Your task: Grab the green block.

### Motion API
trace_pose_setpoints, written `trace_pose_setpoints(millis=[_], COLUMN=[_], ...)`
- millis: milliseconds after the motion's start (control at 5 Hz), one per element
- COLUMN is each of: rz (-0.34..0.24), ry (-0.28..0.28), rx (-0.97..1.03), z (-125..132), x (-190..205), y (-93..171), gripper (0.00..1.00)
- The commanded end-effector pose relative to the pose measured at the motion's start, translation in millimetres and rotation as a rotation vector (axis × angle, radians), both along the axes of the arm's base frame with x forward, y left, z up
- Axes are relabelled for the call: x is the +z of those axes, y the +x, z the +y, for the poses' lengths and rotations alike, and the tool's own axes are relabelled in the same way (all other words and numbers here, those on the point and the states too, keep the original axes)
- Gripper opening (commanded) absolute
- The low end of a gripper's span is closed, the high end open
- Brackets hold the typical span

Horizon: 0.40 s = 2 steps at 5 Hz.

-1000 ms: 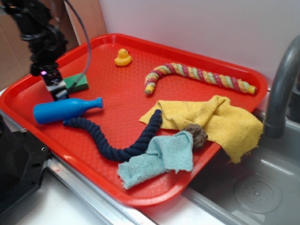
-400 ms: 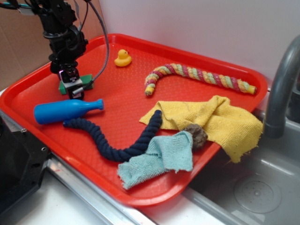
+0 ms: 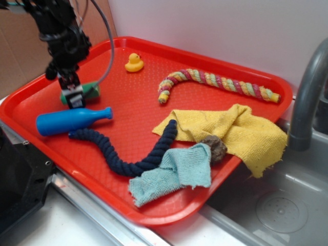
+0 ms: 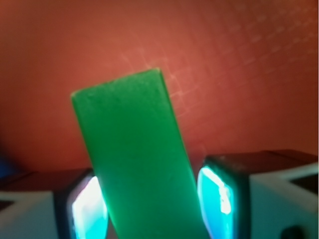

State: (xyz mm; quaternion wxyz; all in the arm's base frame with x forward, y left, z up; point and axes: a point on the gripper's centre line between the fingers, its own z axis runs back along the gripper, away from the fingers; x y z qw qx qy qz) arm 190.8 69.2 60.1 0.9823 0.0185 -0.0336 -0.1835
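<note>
I see a red textured plastic tray (image 3: pixel 154 128) beside a steel sink (image 3: pixel 277 205), with a white wall behind. Near the smooth blue bottle (image 3: pixel 72 120) lie braided ropes and rough cloths. The green block (image 4: pixel 137 159), flat-faced and sharp-edged, sits just behind the bottle, between my tool's (image 4: pixel 152 201) two pads. They grip it.

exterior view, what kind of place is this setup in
Probably a toy kitchen sink counter used as a robot test bench. A grey faucet stands over a metal sink basin, and beside them sits a red tray scattered with small props, over which the gripper works.
</note>
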Motion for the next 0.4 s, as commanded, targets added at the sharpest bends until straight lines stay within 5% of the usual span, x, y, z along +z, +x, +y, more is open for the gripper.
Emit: trace_pose_setpoints(millis=[0, 200], rz=[0.064, 0.104], ry=[-0.002, 0.069], rx=[0.296, 0.417], z=[-25, -22], x=[106, 144], y=[17, 12], gripper=[0.00, 0.00])
